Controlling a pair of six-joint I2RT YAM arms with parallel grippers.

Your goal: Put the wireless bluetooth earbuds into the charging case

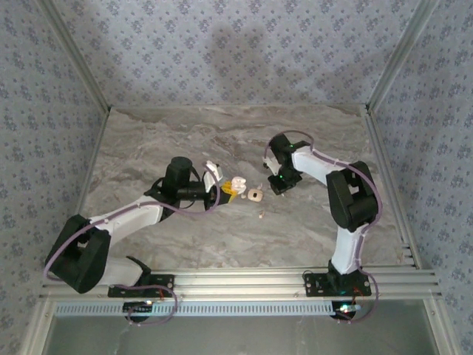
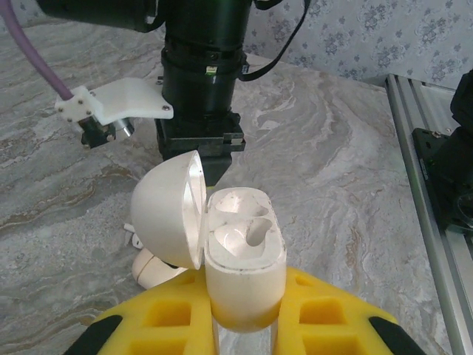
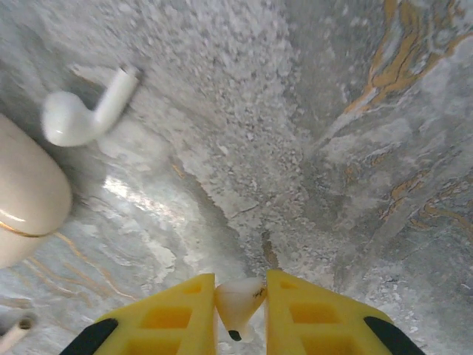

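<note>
The charging case [image 2: 242, 275] is white, its lid [image 2: 164, 216] hinged open to the left over two empty wells. My left gripper [image 2: 244, 299] is shut on its lower body and holds it upright above the table; from above this grip [image 1: 225, 190] sits mid-table. My right gripper [image 3: 240, 296] is shut on one small white earbud [image 3: 238, 302], pinched between the yellow fingers [image 3: 166, 318] just above the marble. A second earbud [image 3: 81, 118] lies loose on the table, up and left of that gripper. The right gripper [image 1: 279, 185] hangs a short way right of the case.
A cream rounded object with a thin gold line [image 3: 22, 200] lies beside the loose earbud and also shows below the case lid [image 2: 151, 270]; from above it is peach [image 1: 255, 195]. A small pale piece [image 1: 260, 216] lies nearer the front. Aluminium rails [image 1: 244, 281] edge the table.
</note>
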